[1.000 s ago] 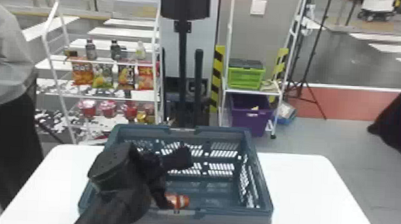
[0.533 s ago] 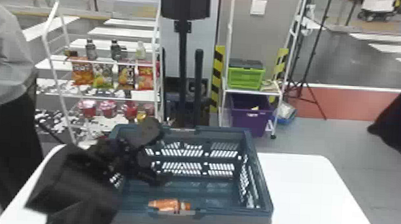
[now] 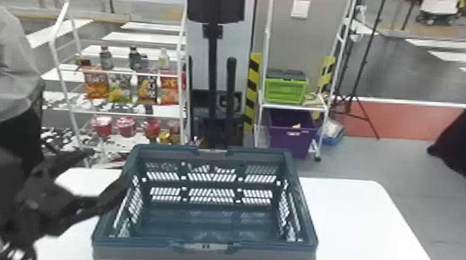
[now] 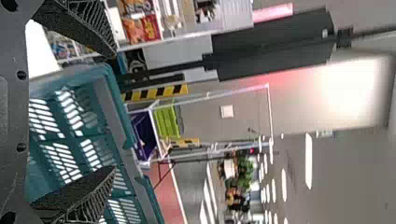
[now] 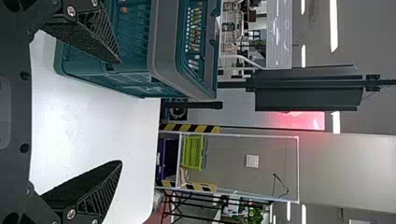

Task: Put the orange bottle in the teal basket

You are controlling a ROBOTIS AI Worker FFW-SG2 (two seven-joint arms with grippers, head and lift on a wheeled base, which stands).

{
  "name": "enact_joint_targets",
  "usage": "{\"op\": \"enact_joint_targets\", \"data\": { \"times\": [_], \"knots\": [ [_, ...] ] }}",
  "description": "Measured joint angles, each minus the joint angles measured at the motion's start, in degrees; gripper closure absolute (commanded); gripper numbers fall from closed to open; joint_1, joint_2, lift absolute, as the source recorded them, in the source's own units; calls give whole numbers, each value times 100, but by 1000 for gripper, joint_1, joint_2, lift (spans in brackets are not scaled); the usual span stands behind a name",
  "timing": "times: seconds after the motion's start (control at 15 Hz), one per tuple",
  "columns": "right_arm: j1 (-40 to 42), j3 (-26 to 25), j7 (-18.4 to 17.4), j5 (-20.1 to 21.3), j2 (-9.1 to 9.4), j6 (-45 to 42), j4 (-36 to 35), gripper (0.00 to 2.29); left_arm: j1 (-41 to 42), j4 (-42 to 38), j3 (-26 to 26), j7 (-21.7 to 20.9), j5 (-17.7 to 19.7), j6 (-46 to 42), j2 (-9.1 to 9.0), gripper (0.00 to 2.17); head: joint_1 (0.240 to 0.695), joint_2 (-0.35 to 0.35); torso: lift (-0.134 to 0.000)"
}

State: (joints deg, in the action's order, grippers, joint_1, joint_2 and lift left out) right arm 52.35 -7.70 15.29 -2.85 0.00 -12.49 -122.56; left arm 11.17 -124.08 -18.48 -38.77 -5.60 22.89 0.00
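At the lower left of the head view, the left gripper (image 3: 109, 167) has its two black fingers spread wide apart. One fingertip points to the upper right above the table; the other crosses the left rim of the teal basket (image 3: 204, 255), though I cannot tell whether they touch. In the left wrist view, the same spread fingers frame part of the basket's slotted wall.

The right gripper (image 5: 120, 112) also has its fingers spread wide apart in its own wrist view, with the table surface seen between them and the basket beside it.

The basket stands upright at the lower middle of the frame, on the white table (image 3: 349, 221). As for the orange bottle, a small orange patch (image 5: 123, 9) appears at the basket in the right wrist view; too little of it is visible to tell whether it is the bottle.

Farther out, a white rack in the upper left holds dark bottles (image 3: 106, 57), a row of snack bags (image 3: 95, 84) and, lower down, red tubs (image 3: 125, 126). A black pole (image 3: 211, 69) rises at the upper middle. Right of it, a green crate (image 3: 285, 91) sits on a shelf above a purple bin (image 3: 290, 142).
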Motion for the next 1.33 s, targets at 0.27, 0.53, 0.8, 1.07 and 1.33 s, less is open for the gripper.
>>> {"op": "enact_joint_targets", "data": {
  "times": [0.27, 0.53, 0.8, 1.07, 1.33],
  "knots": [
    [-20, 135, 0, -27, 0, -20, -95, 124, 1978, -317, -149, 1124, 741, -1901, 0, 29, 499, 0, 0],
    [-91, 343, -46, -94, 0, -5, -119, 124, 3402, 255, 635, 2453, 856, -3991, 1, 29, 499, 0, 0],
    [-267, 506, -124, -244, -44, 49, 4, 124, 3848, 799, 1463, 3681, 606, -4502, 0, 33, 499, 0, 0],
    [-346, 705, -311, -252, -362, 127, 64, 124, 3997, 785, 1592, 3831, 602, -4546, 1, 33, 499, 0, 0],
    [-278, 804, -418, -270, -670, 254, -61, 124, 4094, 694, 1828, 4100, 562, -4592, 1, 33, 499, 0, 0]
  ]
}}
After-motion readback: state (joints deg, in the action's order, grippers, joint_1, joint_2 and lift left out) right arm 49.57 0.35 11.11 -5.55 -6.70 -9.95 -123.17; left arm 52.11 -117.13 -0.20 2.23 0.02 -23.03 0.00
